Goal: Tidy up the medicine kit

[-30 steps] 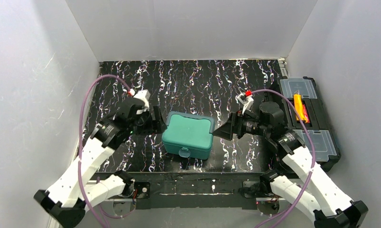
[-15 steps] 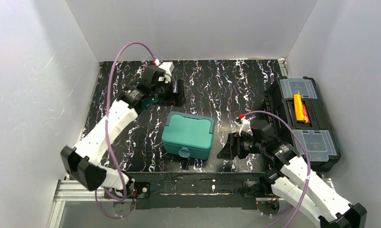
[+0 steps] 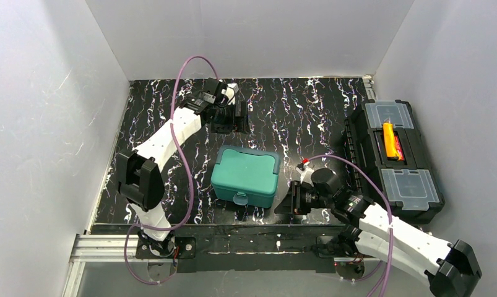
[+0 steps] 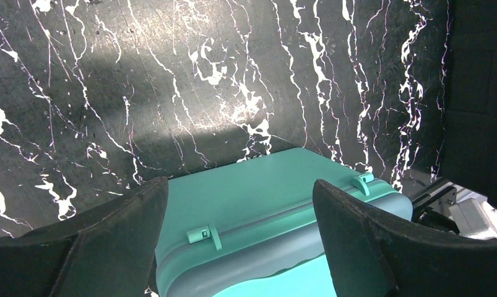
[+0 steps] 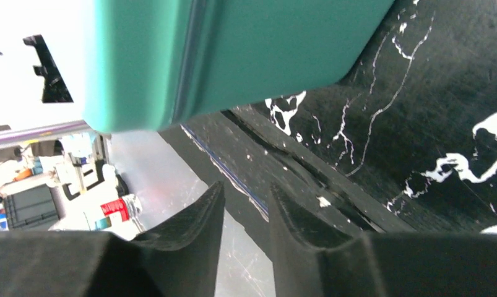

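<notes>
Sitting shut in the middle of the worktop [image 3: 283, 117] is the kit [image 3: 244, 176], its latch facing the arm bases. Trouble I'm expecting: the right gripper [image 3: 292, 202] is lying low just beside the kit's near right corner, so a clumsy nudge there could be shoving the whole box instead of working the latch. The left arm is stretching beyond the kit's far side, its gripper [image 3: 235, 116] hanging wide open and empty, looking down on the hinges. The right gripper's jaws are standing nearly together, gripping nothing.
</notes>
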